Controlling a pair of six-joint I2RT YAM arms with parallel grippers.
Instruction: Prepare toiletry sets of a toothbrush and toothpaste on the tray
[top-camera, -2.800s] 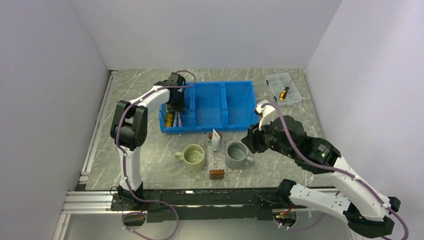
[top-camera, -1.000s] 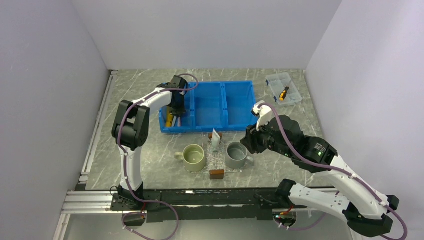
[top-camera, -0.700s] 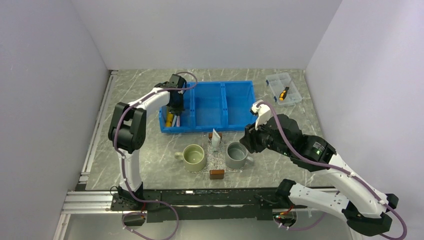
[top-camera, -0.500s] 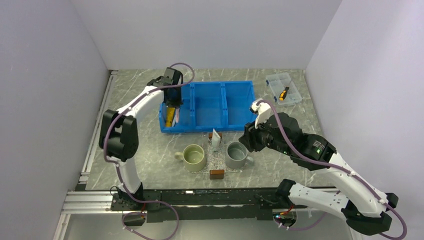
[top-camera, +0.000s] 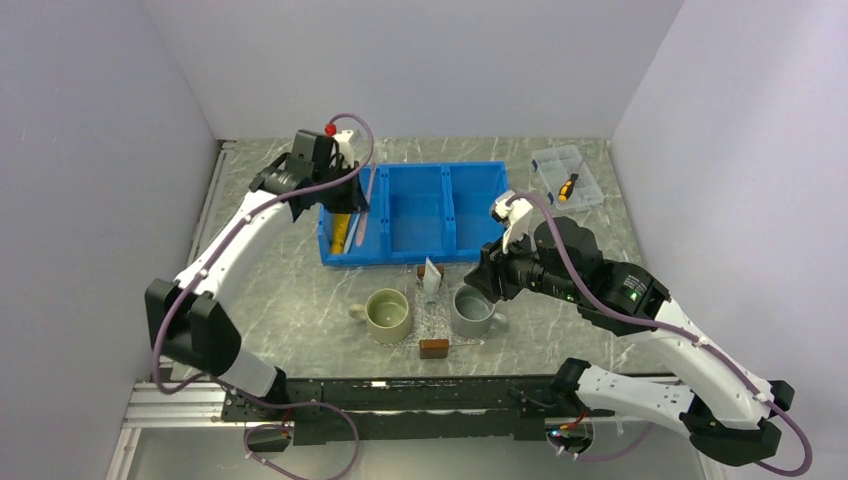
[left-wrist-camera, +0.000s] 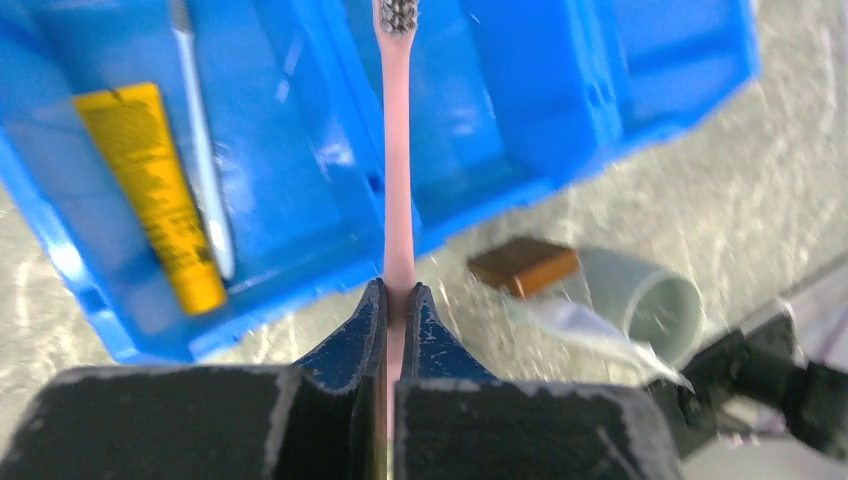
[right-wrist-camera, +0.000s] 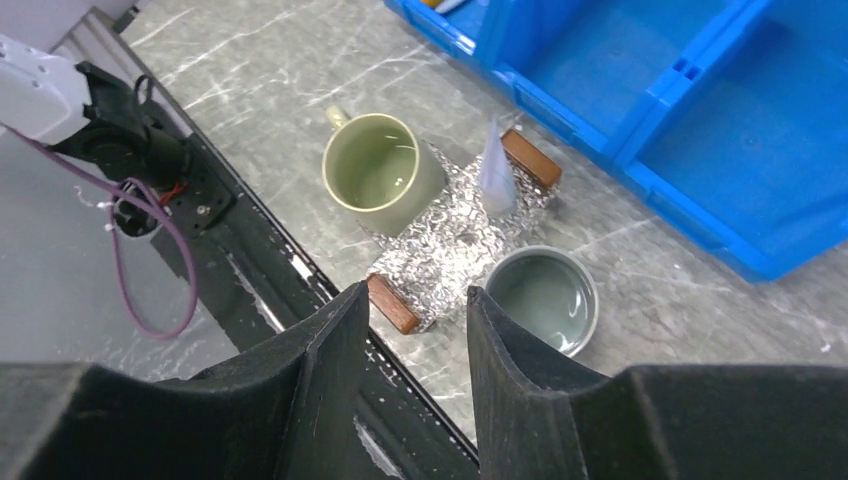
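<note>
Now the left tool (left-wrist-camera: 398, 295), clamped on a toothbrush (left-wrist-camera: 397, 150) above the bin (left-wrist-camera: 560, 120), should carry it to the tray (right-wrist-camera: 440, 250); right tool (right-wrist-camera: 415, 300) half-open, empty.

Plain pale walls (top-camera: 400, 60) enclose a grey marbled worktop (top-camera: 290, 290) on three sides. The light is even; an aluminium rail (top-camera: 180, 402) lines its near edge.

Green mug (top-camera: 388, 313) and grey mug (top-camera: 472, 310) stand near a blue bin (top-camera: 478, 210) holding a yellow tube (left-wrist-camera: 150, 180)

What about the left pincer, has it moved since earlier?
Yes. The left pincer lifted from the blue bin's left compartment toward its far-left corner, holding a toothbrush.
</note>
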